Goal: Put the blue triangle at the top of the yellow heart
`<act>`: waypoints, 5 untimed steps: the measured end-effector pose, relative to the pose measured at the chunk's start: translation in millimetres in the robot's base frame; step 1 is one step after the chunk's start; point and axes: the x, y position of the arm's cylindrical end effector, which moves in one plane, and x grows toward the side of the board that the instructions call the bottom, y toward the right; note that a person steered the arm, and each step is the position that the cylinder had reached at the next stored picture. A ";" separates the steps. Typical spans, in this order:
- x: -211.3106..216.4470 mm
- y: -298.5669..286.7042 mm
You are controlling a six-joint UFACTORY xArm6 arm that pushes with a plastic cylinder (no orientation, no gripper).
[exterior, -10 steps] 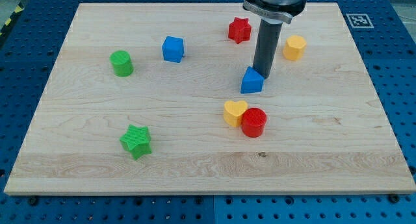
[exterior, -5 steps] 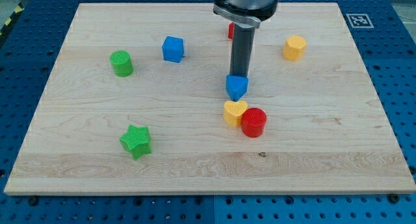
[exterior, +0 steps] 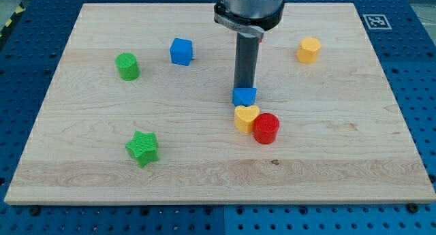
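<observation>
- My tip (exterior: 244,89) sat hidden behind the blue triangle (exterior: 244,96).
- My arm ran off the view's top.
- The board's (exterior: 82,180) bottom corners were cut off.

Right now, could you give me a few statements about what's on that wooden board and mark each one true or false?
1. The blue triangle sits just above the yellow heart, at the view's top side of it. True.
2. My tip is beside the green star. False: it is right behind the blue triangle, far from the star.
3. The red cylinder touches the yellow heart. True.
4. The blue cube lies at the view's bottom. False: it lies near the top left.
5. The green cylinder is stacked on another block. False: it stands alone.
</observation>
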 end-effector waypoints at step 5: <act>0.5 46.6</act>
